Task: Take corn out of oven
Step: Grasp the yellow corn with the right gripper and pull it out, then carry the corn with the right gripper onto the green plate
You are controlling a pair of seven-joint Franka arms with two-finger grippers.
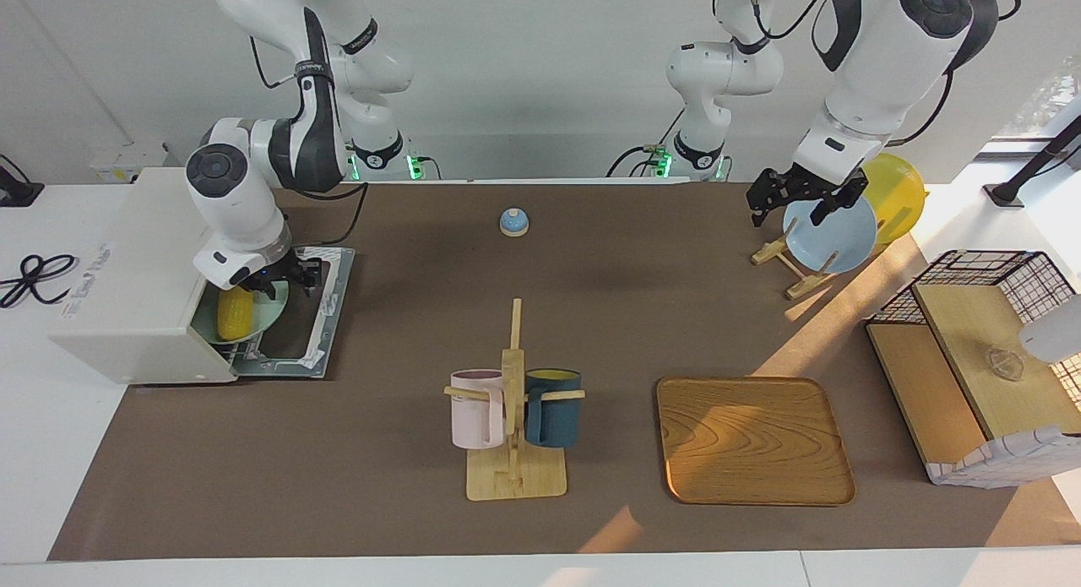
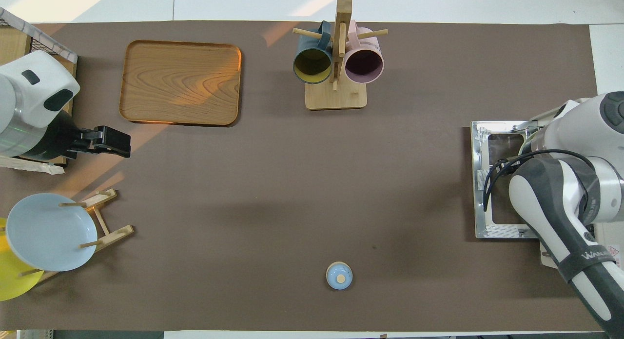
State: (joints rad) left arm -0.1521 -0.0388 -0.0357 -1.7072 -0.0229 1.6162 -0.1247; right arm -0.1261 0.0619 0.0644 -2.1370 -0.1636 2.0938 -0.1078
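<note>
Right gripper (image 1: 274, 285) at corn (image 1: 235, 313) plate's rim — oven (image 1: 135, 283) open

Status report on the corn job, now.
Right gripper at the open oven mouth, at the rim of the corn's plate. Left gripper waits over the plate rack. Nothing blocking.

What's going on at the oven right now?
The right gripper is at the mouth of the oven, whose door lies dropped open. It is right beside the corn, which lies on a pale green plate inside. The left gripper waits over the plate rack.
</note>
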